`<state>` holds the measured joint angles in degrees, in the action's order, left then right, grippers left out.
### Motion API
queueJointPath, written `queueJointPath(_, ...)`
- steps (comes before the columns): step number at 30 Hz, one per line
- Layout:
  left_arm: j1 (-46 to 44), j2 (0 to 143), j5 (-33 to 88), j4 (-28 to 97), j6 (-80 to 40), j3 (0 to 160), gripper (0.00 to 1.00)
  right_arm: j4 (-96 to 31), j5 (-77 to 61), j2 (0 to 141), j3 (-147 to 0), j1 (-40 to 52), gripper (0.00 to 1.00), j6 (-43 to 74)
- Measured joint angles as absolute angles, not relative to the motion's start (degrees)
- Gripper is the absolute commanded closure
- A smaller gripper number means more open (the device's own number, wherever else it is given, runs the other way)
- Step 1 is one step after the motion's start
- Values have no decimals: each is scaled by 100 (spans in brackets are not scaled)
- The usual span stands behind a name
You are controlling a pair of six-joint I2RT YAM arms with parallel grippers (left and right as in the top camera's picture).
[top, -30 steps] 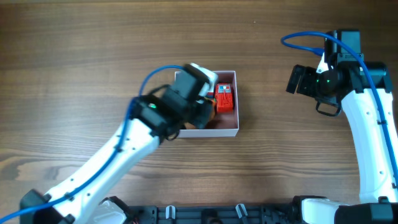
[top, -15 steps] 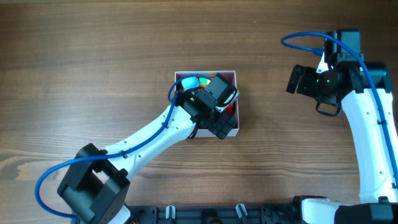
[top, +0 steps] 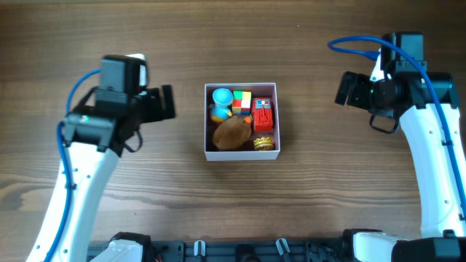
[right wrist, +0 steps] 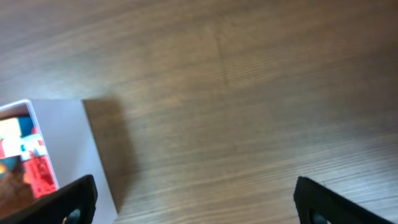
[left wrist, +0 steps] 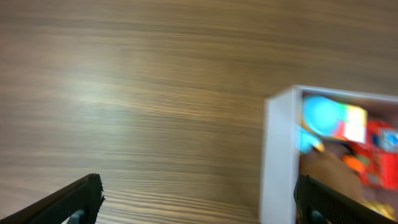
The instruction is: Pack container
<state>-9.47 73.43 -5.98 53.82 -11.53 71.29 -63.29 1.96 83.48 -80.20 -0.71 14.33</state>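
Wood-grain worktop (top: pixel 109 44) fills every view, running outward from the dark mounting rail (top: pixel 240 251) at your near edge. Your left end effector (top: pixel 162 102) hangs near the container (top: pixel 242 155) on its left side, fingers spread wide and holding nothing. Your right end effector (top: pixel 348 91) hovers well off to the box's right, likewise spread and bare. Between them the container sits flat, filled with a blue toy (top: pixel 222 98), a multicoloured block (top: pixel 242 101), a red toy (top: pixel 263 114), a brown lump (top: pixel 232 133) and a small gold piece (top: pixel 263 143). The risk, as it looks from here, is that the box is thin-walled and probably light. A low pass with fingers this wide could hook the rim and drag or tip it, spilling the load. The left wrist view puts that wall close beside one fingertip. The brown lump seems to ride on its neighbours and might roll out if jolted. Farther back, plain wood runs to the frame's edge, and nothing of the room beyond shows.
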Motion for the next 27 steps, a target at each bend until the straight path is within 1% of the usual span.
queueJointPath(2, -460, 7393, -607, 5446, -1170, 7129, 0, -6287, 99, 8348, -8020, -71, 0, 1341)
queueJointPath(5, -189, 7424, -609, 5695, -1337, 7129, 0, -6405, 1, 8138, -7994, -54, 0, 1238)
queueJointPath(8, -174, 7328, -617, 5876, -1551, 7122, 0, -6412, -8, 7105, -7968, 80, 0, 1160)
queueJointPath(9, -174, 7148, -617, 5819, -1627, 7085, 0, -6403, -25, 6331, -7966, 150, 0, 1140)
queueJointPath(11, -183, 6488, -620, 5658, -1697, 6884, 0, -6383, -43, 5472, -7935, 180, 0, 1140)
queueJointPath(13, -333, 5299, -639, 5378, -1734, 6239, 0, -6287, -47, 4609, -7507, 180, 0, 1146)
queueJointPath(15, -668, 4027, -637, 5277, -1754, 5485, 0, -6217, -47, 3931, -6556, 180, 0, 1216)
queueJointPath(17, -840, 3474, -652, 5214, -1848, 5120, 0, -5957, -108, 3542, -5634, 180, 0, 1330)
queueJointPath(18, -1149, 2624, -781, 5273, -2014, 4617, 0, -5780, -231, 3301, -5050, 180, 0, 1385)
queueJointPath(20, -1319, 2038, -1055, 5070, -2150, 4331, 0, -5299, -279, 3052, -4390, 180, 0, 1590)
queueJointPath(22, -1369, 1804, -1404, 5028, -2204, 4128, 0, -4757, -215, 3022, -3909, 180, 0, 1802)
queueJointPath(24, -1374, 1855, -1752, 4945, -2257, 3850, 0, -4370, -126, 3129, -3575, 180, 0, 1848)
queueJointPath(27, -1378, 1942, -1850, 4943, -2270, 3813, 0, -4298, -110, 3474, -3472, 180, 0, 2226)
